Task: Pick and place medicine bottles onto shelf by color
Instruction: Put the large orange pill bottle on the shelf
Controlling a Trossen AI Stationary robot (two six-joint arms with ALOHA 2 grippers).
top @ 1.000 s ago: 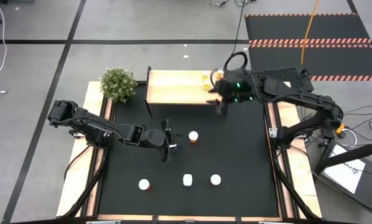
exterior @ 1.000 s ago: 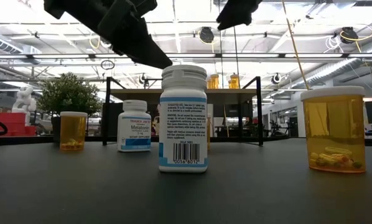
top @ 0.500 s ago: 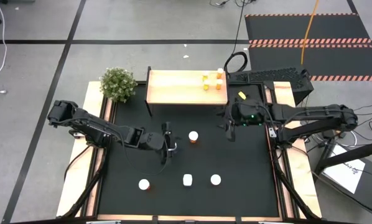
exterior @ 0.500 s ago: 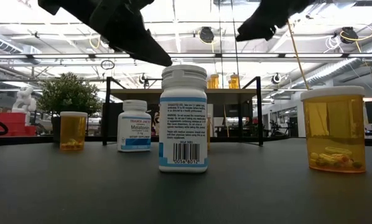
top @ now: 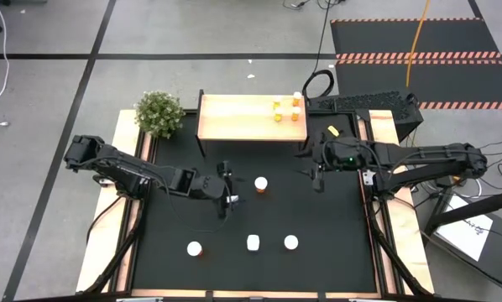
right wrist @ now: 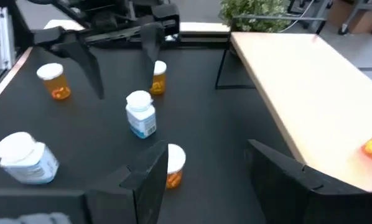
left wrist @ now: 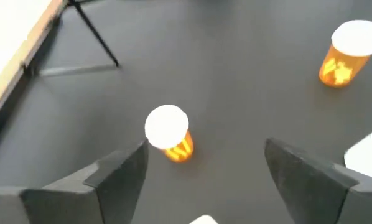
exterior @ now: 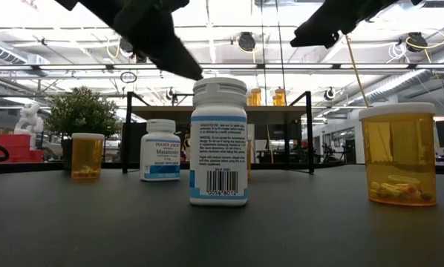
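The left gripper (top: pixel 231 190) is wide open and holds nothing, with a small see-through orange bottle with a white cap (top: pixel 260 184) just beside it at 3 o'clock. The right gripper (top: pixel 316 172) is open and empty too, hanging above the black mat. Four orange bottles (top: pixel 285 110) stand at the 3 o'clock end of the light-wood shelf (top: pixel 238 117).

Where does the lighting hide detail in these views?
Low view: the bright ceiling lights backlight everything, so the left arm and right arm are black silhouettes, though the white bottle is lit well enough to read its label. Left wrist view: the cap of the orange bottle glares to plain white. High view: even light; the black mat swallows any shadows.
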